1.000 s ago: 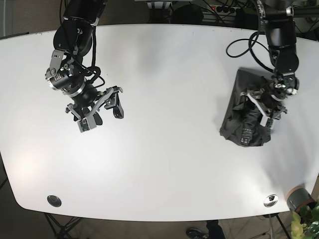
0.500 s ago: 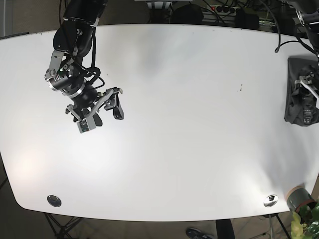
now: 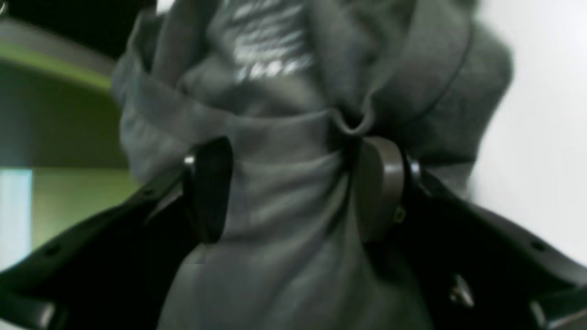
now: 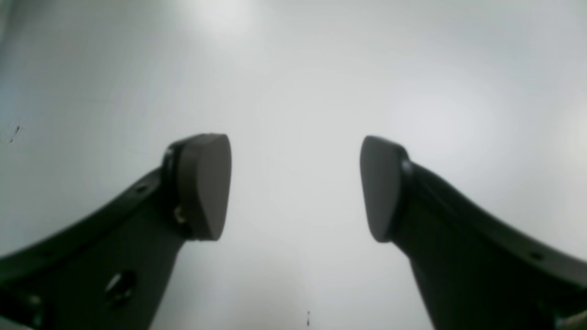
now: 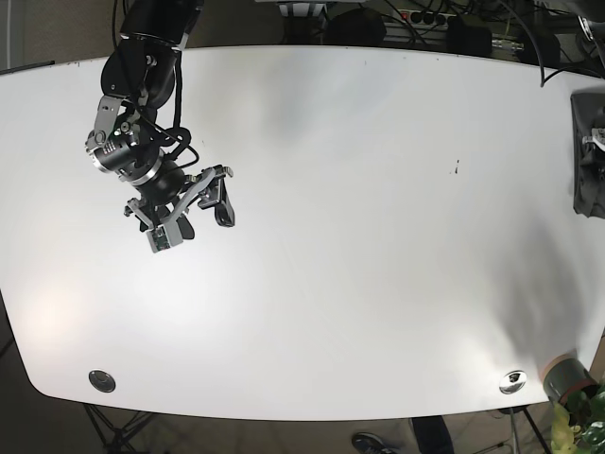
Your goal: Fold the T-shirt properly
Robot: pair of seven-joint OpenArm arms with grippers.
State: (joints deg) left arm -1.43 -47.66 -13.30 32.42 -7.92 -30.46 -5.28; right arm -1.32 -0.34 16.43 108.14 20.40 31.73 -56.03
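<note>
One T-shirt (image 3: 293,206) bunched in left gripper (image 3: 293,188); right gripper (image 4: 293,188) open, one table (image 5: 378,236)

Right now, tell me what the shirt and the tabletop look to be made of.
T-shirt: soft knit fabric, likely cotton jersey, dark grey and matte; it bunches into limp folds between the pads of the left tool, with a whitish print near the top.
Table: hard, smooth white top, probably laminate or coated board; a faint sheen and soft glare show under the open right tool.
</note>
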